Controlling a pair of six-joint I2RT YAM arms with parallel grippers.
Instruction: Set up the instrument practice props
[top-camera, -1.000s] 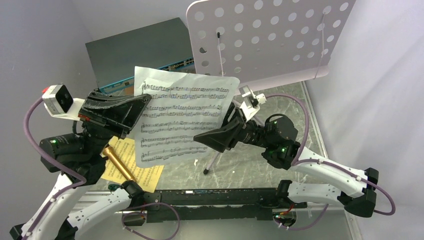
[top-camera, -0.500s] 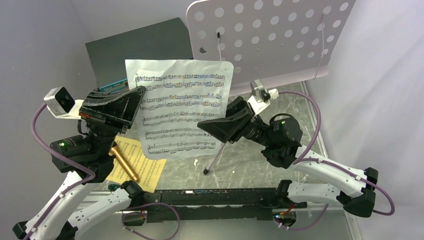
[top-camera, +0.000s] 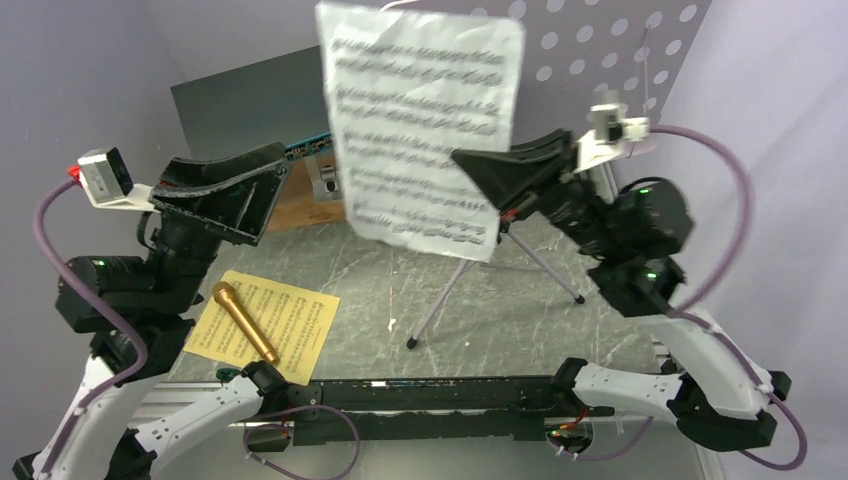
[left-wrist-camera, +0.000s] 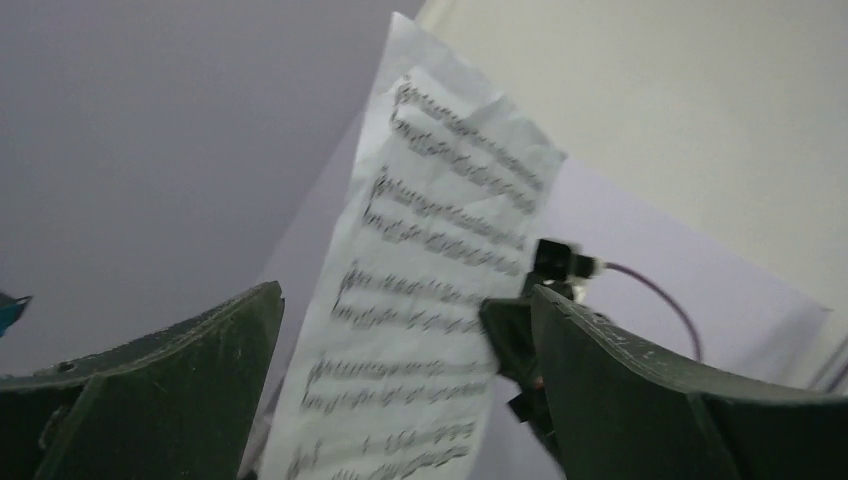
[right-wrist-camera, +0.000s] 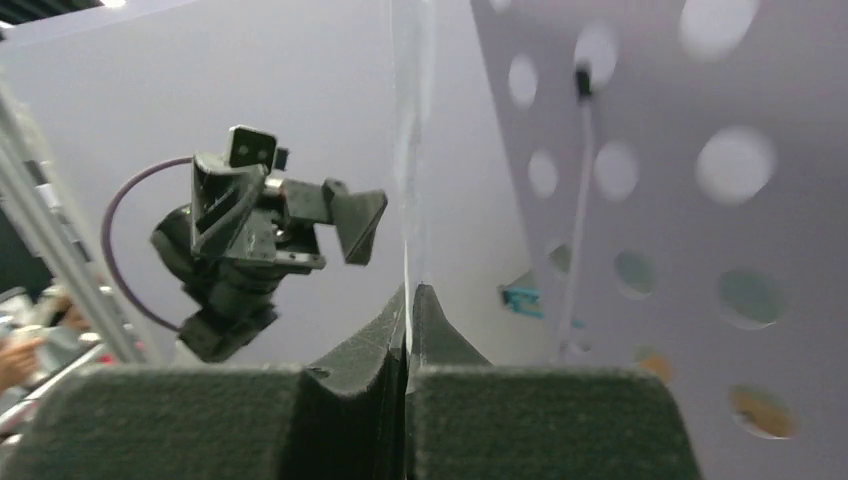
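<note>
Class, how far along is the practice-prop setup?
Done: the music stand stands on its tripod. In hand: the right gripper pinches the white sheet, raised before the stand; the left gripper is open. Left: yellow sheet and gold microphone lie on the table.

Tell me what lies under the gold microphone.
The gold microphone lies across a yellow music sheet, which is flat on the marbled table. The printed notes directly beneath it are covered.

No words or numbers can be read; only printed music staves cover the white sheet (top-camera: 420, 110) and the yellow sheet (top-camera: 292, 322)
</note>
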